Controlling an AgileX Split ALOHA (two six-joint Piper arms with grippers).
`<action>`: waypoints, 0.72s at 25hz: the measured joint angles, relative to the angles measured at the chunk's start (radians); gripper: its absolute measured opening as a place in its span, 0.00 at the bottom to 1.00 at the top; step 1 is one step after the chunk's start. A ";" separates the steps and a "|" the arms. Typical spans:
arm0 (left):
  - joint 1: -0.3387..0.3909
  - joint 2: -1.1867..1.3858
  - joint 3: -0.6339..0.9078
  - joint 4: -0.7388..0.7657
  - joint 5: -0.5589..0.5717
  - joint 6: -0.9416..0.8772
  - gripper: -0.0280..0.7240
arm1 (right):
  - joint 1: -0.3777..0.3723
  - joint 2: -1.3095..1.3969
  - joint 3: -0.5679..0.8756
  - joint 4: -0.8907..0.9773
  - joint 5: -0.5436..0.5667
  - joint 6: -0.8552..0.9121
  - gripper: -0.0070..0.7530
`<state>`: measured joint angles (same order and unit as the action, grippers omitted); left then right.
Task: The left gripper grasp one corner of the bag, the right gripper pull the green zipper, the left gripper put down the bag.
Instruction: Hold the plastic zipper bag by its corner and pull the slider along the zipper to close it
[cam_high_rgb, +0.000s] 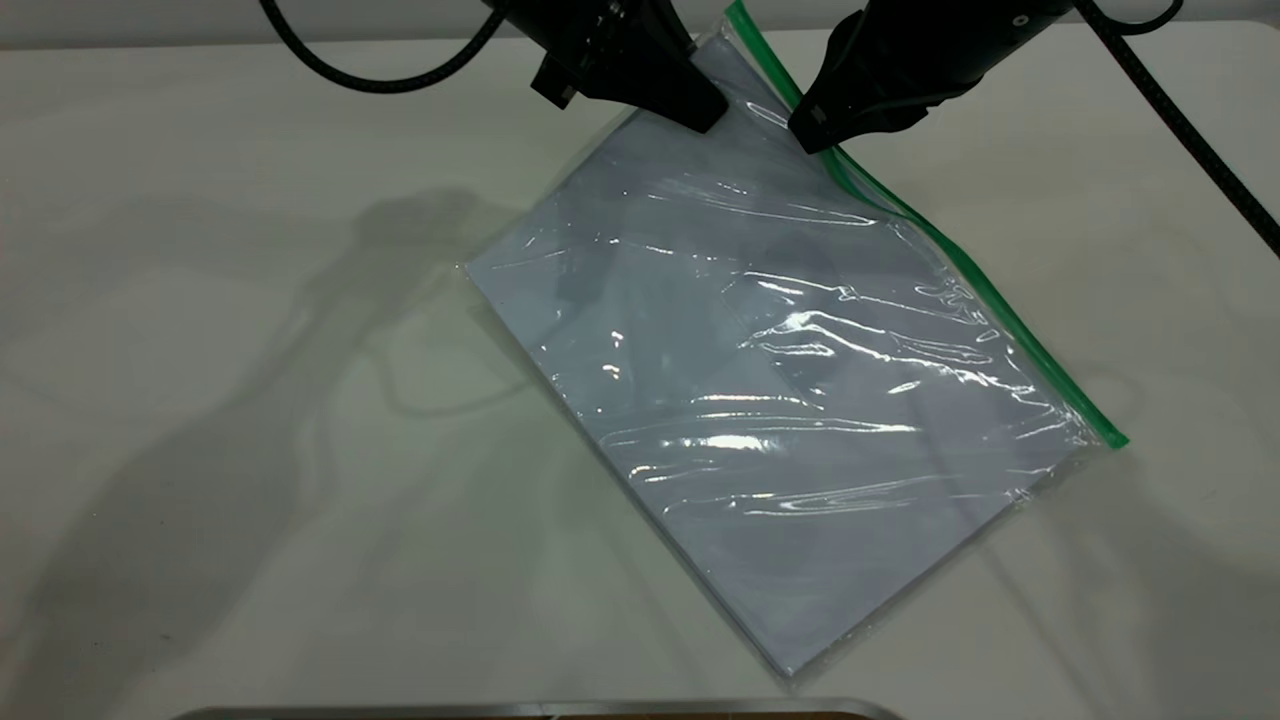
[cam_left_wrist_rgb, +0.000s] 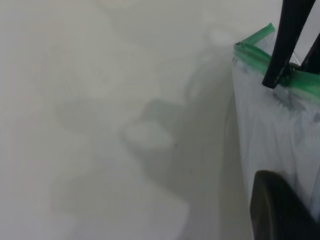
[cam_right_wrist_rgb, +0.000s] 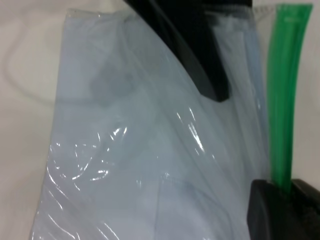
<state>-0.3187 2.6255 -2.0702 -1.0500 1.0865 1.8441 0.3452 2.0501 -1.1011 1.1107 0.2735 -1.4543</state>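
Note:
The bag (cam_high_rgb: 780, 400) is held slanted, its far end raised off the white table, with white paper showing through the clear plastic. The green zipper (cam_high_rgb: 1000, 310) runs along its right long edge. My left gripper (cam_high_rgb: 700, 108) is at the bag's far end beside the zip corner and is shut on the plastic there. One of its fingers (cam_left_wrist_rgb: 277, 210) shows over the bag (cam_left_wrist_rgb: 270, 130) in the left wrist view. My right gripper (cam_high_rgb: 815, 130) is shut on the green zipper close to that far corner. In the right wrist view the zip strip (cam_right_wrist_rgb: 282, 100) runs between its fingers (cam_right_wrist_rgb: 265, 210). The slider tab is hidden.
The table (cam_high_rgb: 200, 400) is white and bare to the left of the bag. A metal-rimmed edge (cam_high_rgb: 540, 708) shows at the front border. Black cables (cam_high_rgb: 1180, 120) hang from both arms at the back.

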 joint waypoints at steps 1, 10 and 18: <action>0.004 0.000 0.000 -0.002 0.004 -0.002 0.11 | 0.000 0.000 0.000 -0.007 0.000 0.007 0.06; 0.063 0.000 0.000 -0.017 0.019 -0.007 0.11 | 0.002 0.001 0.002 -0.143 0.004 0.111 0.06; 0.076 -0.001 0.000 0.027 0.014 -0.027 0.11 | 0.002 0.001 0.002 -0.290 0.037 0.247 0.06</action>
<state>-0.2431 2.6246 -2.0702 -1.0229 1.1006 1.8173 0.3472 2.0510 -1.0992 0.8207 0.3107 -1.2070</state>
